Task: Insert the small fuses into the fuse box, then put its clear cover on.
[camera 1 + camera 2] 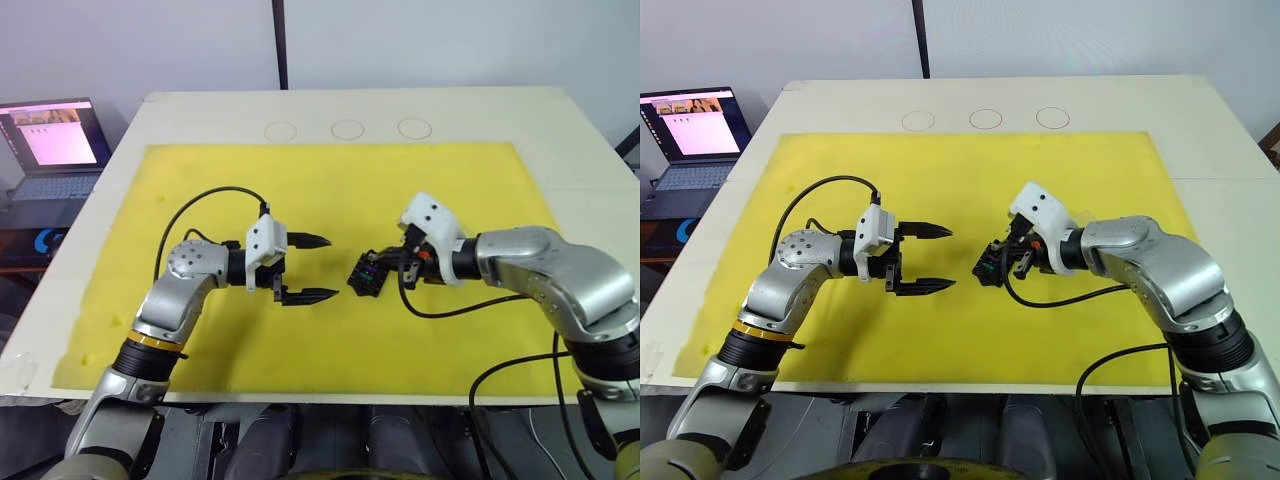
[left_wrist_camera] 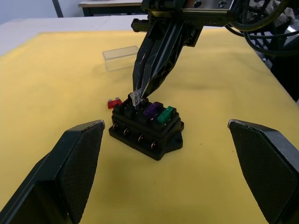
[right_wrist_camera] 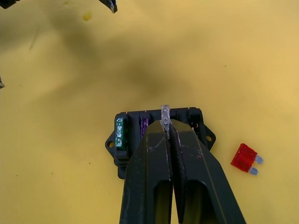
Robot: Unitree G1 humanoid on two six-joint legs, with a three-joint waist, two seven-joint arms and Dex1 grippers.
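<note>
- The step in hand is seating the third fuse: the right pincer (image 2: 140,93) is clamped on a pale, greyish fuse (image 2: 135,99) and holds it upright at a slot of the fuse box (image 2: 147,133).
- Two fuses already sit in the box, a green fuse (image 2: 166,114) at one end and a purple fuse (image 2: 151,109) next to it; the held one comes beside the purple.
- The red fuse (image 3: 245,158) lies flat on the yellow mat (image 1: 340,190), just beside the box; the clear cover (image 2: 121,58) rests on the mat further off.
- The left pincer (image 1: 303,267) hovers near the box with its fingers wide apart, holding nothing.
- Next, I judge, a straight push down along the blades, then letting go.
- The box's long axis runs along the fuse row, slots facing up.
</note>
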